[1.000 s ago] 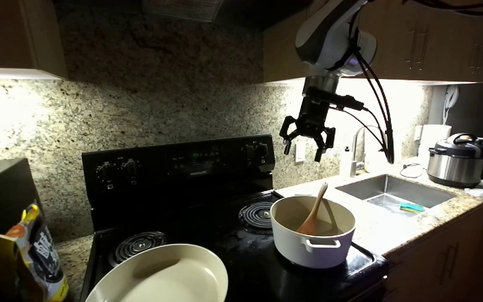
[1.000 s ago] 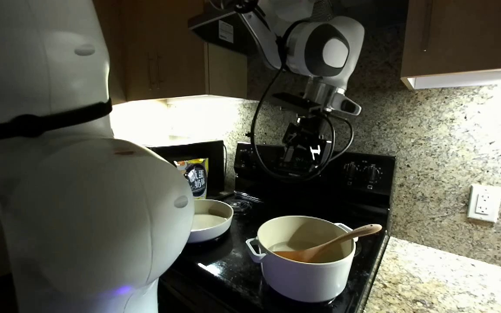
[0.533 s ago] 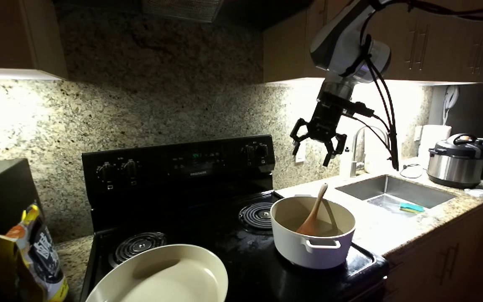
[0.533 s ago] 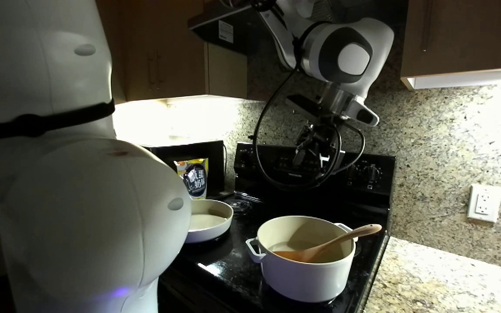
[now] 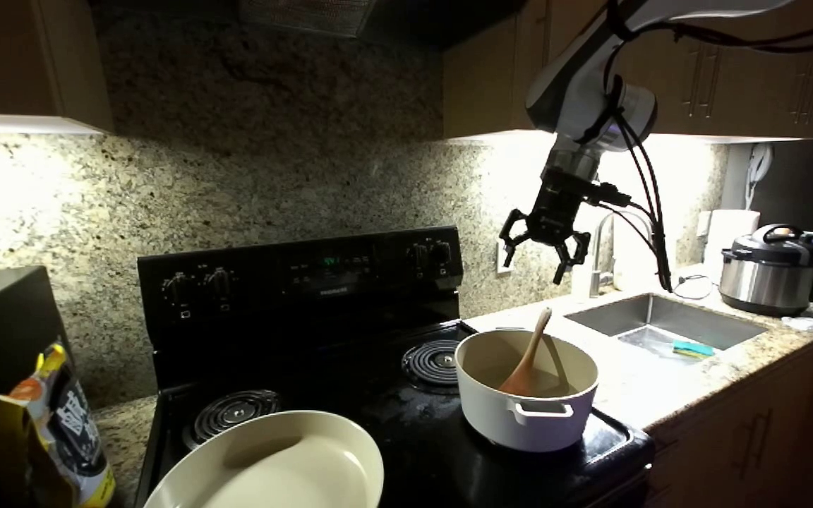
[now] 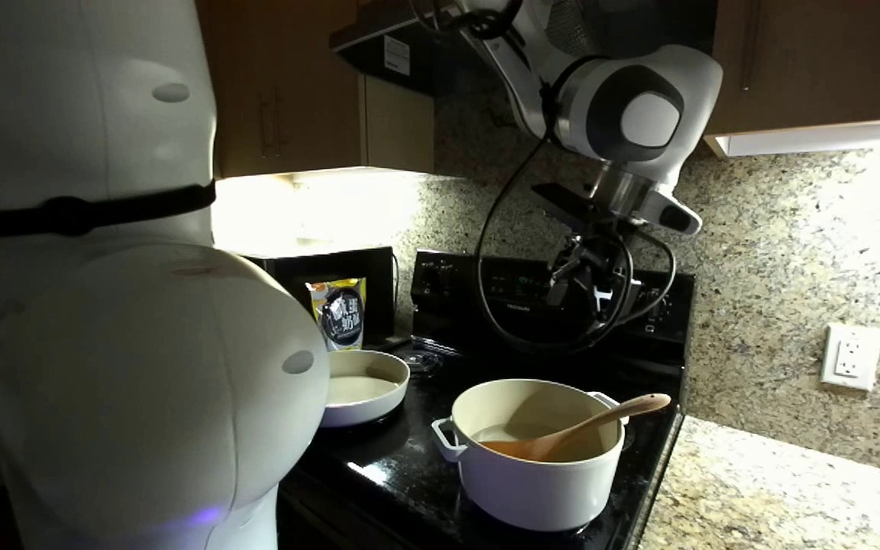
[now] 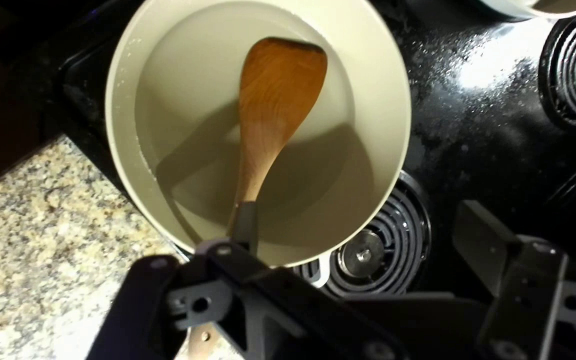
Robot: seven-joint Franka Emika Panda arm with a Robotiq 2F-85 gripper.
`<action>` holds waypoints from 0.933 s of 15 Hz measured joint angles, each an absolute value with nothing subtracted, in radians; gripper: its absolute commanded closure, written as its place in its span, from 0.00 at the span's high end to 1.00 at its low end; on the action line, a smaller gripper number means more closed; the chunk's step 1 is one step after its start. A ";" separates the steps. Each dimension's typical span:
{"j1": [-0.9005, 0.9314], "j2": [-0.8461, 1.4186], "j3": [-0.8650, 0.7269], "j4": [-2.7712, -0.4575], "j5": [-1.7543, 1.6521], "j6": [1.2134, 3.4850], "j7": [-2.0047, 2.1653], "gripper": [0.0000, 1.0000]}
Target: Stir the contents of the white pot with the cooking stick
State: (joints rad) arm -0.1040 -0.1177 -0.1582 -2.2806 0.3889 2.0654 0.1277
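The white pot (image 5: 491, 416) stands on the stove's right side in an exterior view; it also shows in the other exterior view (image 6: 535, 493) and from above in the wrist view (image 7: 383, 90). The wooden cooking stick (image 5: 525, 367) leans in it, handle over the rim (image 6: 642, 405), broad head at the bottom (image 7: 280, 85). The contents look like a shallow clear liquid (image 7: 193, 70); detail is hard to tell. My gripper (image 5: 532, 269) is open and empty, tilted, above and behind the pot, apart from the stick. In the wrist view one finger (image 7: 246, 225) covers part of the handle.
A wide cream bowl (image 5: 357, 458) stands on the stove's front left. Behind are coil burners (image 5: 442, 360) and the control panel (image 5: 308, 264). A counter (image 6: 776, 489) and sink (image 5: 650, 300) lie beside the stove. A steel cooker (image 5: 773, 275) stands past the sink.
My gripper has moved rightward and slightly down in both exterior views and has tilted more. It stays open. The pot and stick have not moved.
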 measured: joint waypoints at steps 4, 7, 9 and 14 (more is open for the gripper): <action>-0.132 -0.034 -0.179 -2.225 0.379 2.073 0.127 1.00; -0.131 0.036 -0.176 -2.181 0.379 2.073 0.126 1.00; -0.132 0.081 -0.176 -2.154 0.382 2.072 0.126 1.00; -0.176 0.169 -0.193 -2.108 0.387 2.032 0.126 1.00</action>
